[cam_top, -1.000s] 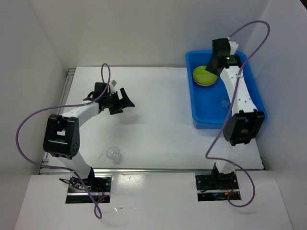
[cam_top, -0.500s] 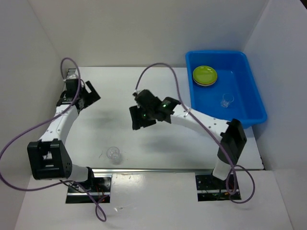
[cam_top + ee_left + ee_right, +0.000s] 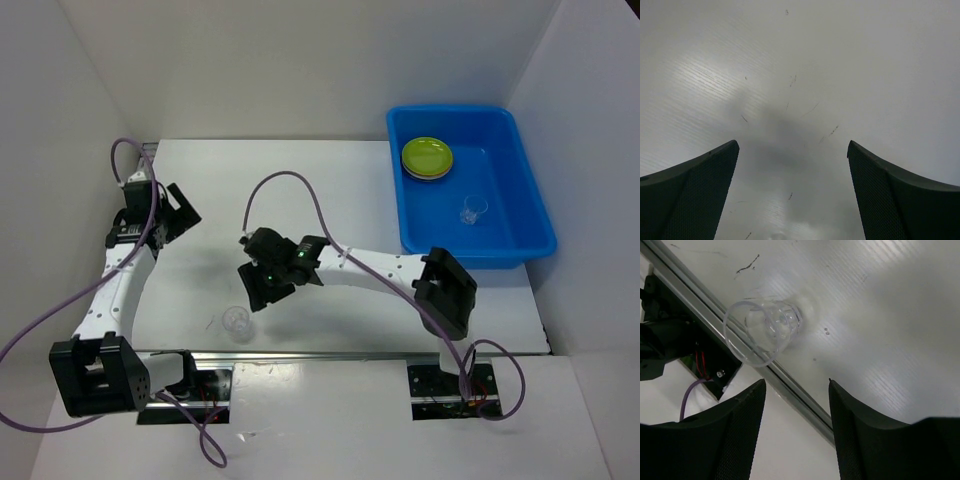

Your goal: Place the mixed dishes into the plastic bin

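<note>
White table (blue bin far right) between white walls.

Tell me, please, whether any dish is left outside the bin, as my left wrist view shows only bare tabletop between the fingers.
Observer: Yes, one clear cup sits on the table, near its front edge and left of centre.
Operator: Is a gripper close to it?
Observer: The right gripper hovers just beside it, jaws apart, holding nothing.
Operator: What is in the bin already?
Observer: The blue bin holds a lime green plate atop a stack, plus a second clear cup.
</note>
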